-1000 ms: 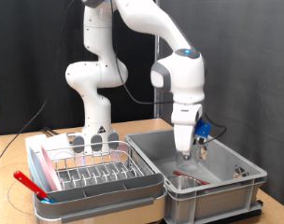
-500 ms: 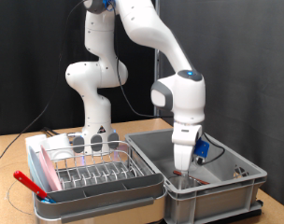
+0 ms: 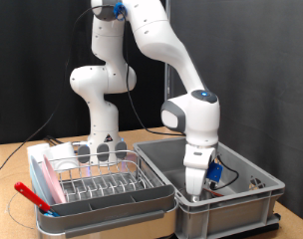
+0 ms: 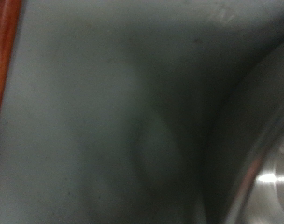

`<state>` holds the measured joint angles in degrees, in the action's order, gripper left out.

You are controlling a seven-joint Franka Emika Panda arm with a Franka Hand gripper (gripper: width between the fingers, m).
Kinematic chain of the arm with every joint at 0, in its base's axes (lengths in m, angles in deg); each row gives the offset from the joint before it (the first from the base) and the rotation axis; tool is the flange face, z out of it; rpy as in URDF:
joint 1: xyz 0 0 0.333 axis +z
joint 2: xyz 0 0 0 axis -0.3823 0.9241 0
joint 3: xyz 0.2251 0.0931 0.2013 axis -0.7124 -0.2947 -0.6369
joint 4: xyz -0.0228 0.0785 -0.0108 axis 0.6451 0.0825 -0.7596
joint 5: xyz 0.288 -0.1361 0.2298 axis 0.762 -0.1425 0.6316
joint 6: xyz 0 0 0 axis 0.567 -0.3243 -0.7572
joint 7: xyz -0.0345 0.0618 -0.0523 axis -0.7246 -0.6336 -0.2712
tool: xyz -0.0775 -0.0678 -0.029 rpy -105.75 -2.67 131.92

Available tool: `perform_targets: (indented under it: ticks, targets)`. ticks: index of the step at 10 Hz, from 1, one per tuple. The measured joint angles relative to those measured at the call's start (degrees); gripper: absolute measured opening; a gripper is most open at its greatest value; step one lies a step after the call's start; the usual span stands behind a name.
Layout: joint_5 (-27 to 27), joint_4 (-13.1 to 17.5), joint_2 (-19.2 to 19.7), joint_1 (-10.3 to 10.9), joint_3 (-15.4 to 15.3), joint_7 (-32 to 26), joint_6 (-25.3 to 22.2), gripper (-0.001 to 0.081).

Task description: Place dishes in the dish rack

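Note:
My gripper (image 3: pixel 197 183) is lowered into the grey plastic tub (image 3: pixel 231 204), and its fingertips are hidden behind the tub's front wall. The wrist view is close to the tub's grey floor (image 4: pixel 114 112). A thin red-brown utensil handle (image 4: pixel 2 65) runs along one edge of that view, and the curved rim of the shiny steel bowl (image 4: pixel 268 177) shows at the opposite edge. No fingers show in the wrist view. The chrome wire dish rack (image 3: pixel 102 179) stands to the exterior view's left of the tub, with the pink plate (image 3: pixel 50 180) upright in it. The glass is not visible.
Grey utensil cups (image 3: pixel 100 150) sit at the rack's front. A red bar-shaped thing (image 3: pixel 32 194) lies at the rack's front left corner. Small openings show in the tub's right wall. The robot's base (image 3: pixel 102 119) stands behind the rack.
The arm has moved steadily downward into the tub. The hand was above the rim a second ago and is now below it.

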<state>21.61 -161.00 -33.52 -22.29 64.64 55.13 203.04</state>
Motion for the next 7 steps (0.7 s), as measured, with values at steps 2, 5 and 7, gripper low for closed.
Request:
perform_targets:
  ticks: [2, 5, 7]
  targets:
    - [-0.02, 0.01, 1.06, 0.0, 0.0, 0.45, 1.8, 0.0808]
    - [-0.02, 0.01, 1.27, 0.0, 0.01, 0.73, 2.21, 0.0649]
    - [0.02, 0.01, 1.28, -0.01, 0.06, 0.91, 2.22, 0.0464]
